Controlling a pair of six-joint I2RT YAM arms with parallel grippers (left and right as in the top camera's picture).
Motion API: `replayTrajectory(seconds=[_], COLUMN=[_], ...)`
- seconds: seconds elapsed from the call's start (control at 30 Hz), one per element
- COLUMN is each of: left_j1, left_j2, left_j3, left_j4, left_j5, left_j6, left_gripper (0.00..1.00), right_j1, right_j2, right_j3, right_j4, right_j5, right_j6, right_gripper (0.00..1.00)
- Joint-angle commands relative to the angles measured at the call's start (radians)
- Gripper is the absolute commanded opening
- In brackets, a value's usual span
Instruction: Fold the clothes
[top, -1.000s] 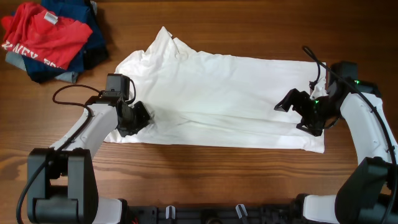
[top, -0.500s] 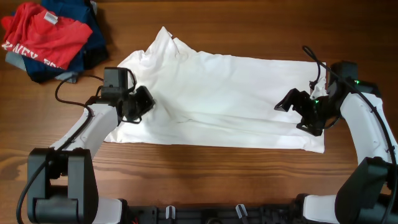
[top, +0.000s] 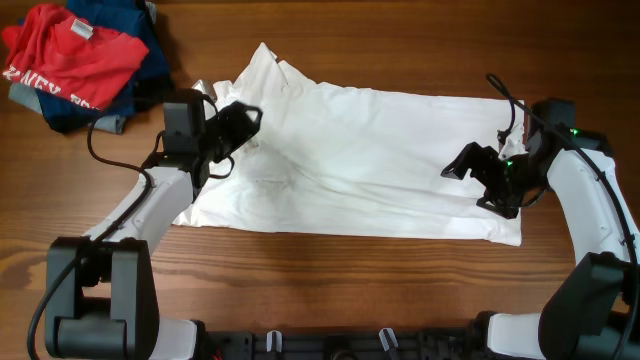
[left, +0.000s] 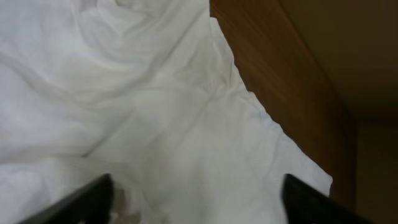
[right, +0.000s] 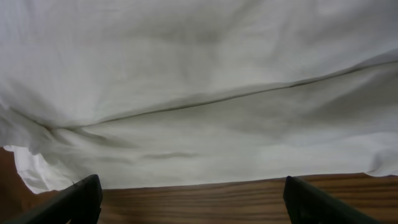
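The clothes, a wrinkled white shirt (top: 370, 160), lie spread flat across the middle of the table, collar (top: 285, 78) at the back left. My left gripper (top: 240, 130) hovers open over the shirt's left part, below the collar. In the left wrist view the left gripper (left: 199, 205) has only loose white fabric (left: 155, 124) under it, nothing pinched. My right gripper (top: 473, 186) stands open over the shirt's right end. In the right wrist view the right gripper (right: 199, 205) spans bare wood just off the shirt's edge (right: 205, 149).
A pile with a red printed T-shirt (top: 70, 55) on navy garments (top: 130, 40) lies at the back left corner. Bare wooden table (top: 330, 280) runs along the front of the shirt. The table's far edge (left: 311, 81) shows in the left wrist view.
My left gripper moved from the shirt's near left edge back toward the collar, dragging fabric, then opened and let it go. The right arm has not moved.
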Motion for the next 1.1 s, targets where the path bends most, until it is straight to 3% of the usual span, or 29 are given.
replayTrajectory(seconds=[0.0, 0.07, 0.23, 0.4, 0.73, 0.83, 1.07], left_j1=[-0.002, -0.002, -0.013, -0.032, -0.074, -0.089, -0.089], left_j2=[0.005, -0.013, -0.06, -0.034, 0.046, 0.074, 0.073], left_j3=[0.001, 0.001, 0.001, 0.001, 0.001, 0.001, 0.003], left_j4=[-0.018, -0.065, -0.27, -0.435, -0.417, -0.382, -0.365], left_j5=[0.006, 0.023, 0.067, -0.076, -0.074, -0.07, -0.07], left_j6=[0.03, 0.029, 0.021, 0.021, -0.004, -0.028, -0.024], left_gripper=[1.0, 1.0, 0.84, 0.85, 0.83, 0.78, 0.52], right_j1=[0.004, 0.004, 0.004, 0.004, 0.004, 0.004, 0.004], right_j2=[-0.011, -0.011, -0.011, -0.011, -0.011, -0.011, -0.011], right_j3=[0.01, 0.009, 0.008, 0.008, 0.008, 0.008, 0.008], right_j4=[-0.004, -0.003, -0.004, 0.002, 0.002, 0.0, 0.002], right_j5=[0.007, 0.022, 0.037, 0.036, 0.037, 0.037, 0.038], right_j6=[-0.011, -0.01, -0.009, 0.017, 0.016, 0.013, 0.012], right_gripper=[0.95, 0.95, 0.95, 0.95, 0.95, 0.95, 0.95])
